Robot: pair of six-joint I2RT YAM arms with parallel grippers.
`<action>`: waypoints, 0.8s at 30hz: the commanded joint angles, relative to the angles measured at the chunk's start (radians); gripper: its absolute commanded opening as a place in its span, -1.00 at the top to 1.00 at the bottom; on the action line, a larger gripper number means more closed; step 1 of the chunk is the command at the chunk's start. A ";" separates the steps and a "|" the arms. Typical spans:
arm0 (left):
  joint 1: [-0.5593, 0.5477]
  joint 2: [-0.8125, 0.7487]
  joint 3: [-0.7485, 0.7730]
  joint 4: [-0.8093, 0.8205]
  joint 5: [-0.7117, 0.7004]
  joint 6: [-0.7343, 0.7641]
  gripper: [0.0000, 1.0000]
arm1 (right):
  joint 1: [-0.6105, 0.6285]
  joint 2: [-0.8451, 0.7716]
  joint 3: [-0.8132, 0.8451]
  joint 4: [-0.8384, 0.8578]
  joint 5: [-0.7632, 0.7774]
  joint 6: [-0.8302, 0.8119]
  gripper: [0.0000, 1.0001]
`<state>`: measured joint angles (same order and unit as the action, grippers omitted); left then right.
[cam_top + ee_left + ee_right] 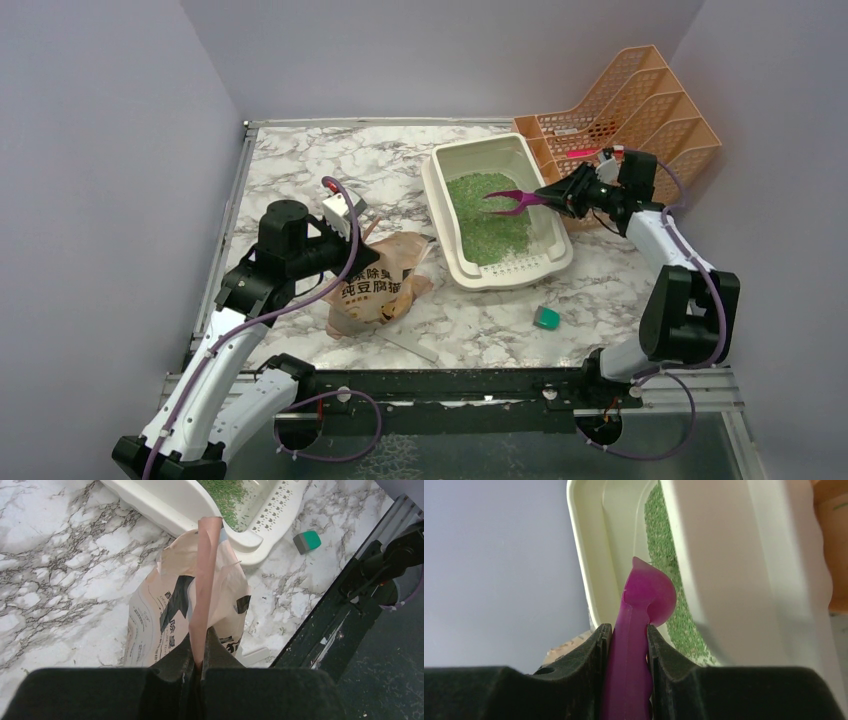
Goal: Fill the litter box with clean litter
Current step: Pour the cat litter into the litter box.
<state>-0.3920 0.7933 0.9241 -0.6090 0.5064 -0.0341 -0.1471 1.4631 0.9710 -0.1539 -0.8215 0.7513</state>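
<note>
The cream-white litter box (440, 195) stands at the table's middle right and holds a bed of green clean litter (486, 215). It also shows in the right wrist view (734, 570) with litter (664, 555) inside. My right gripper (560, 196) is shut on the magenta scoop (515, 200), whose head hangs over the litter; the scoop (644, 605) sits between the jaws (629, 632). My left gripper (201, 635) is shut on the top edge of the tan paper bag (200, 580) (380, 285), which stands left of the box.
An orange mesh file rack (630, 110) stands behind the right gripper. A small green block (546, 318) lies on the marble in front of the box, also in the left wrist view (307, 541). Grey walls enclose the table on three sides.
</note>
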 commanded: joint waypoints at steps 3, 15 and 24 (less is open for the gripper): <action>-0.002 -0.014 0.036 0.068 -0.003 -0.033 1.00 | 0.040 0.123 0.080 0.196 0.022 0.086 0.99; -0.002 0.023 0.056 0.066 -0.047 -0.044 1.00 | 0.132 0.324 0.266 0.274 0.054 0.133 0.99; -0.002 0.043 0.057 0.065 -0.059 -0.053 1.00 | 0.146 0.378 0.354 0.236 0.095 0.109 0.99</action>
<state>-0.3923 0.8368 0.9417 -0.6052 0.4667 -0.0643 -0.0055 1.8229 1.2739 0.0616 -0.7635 0.8665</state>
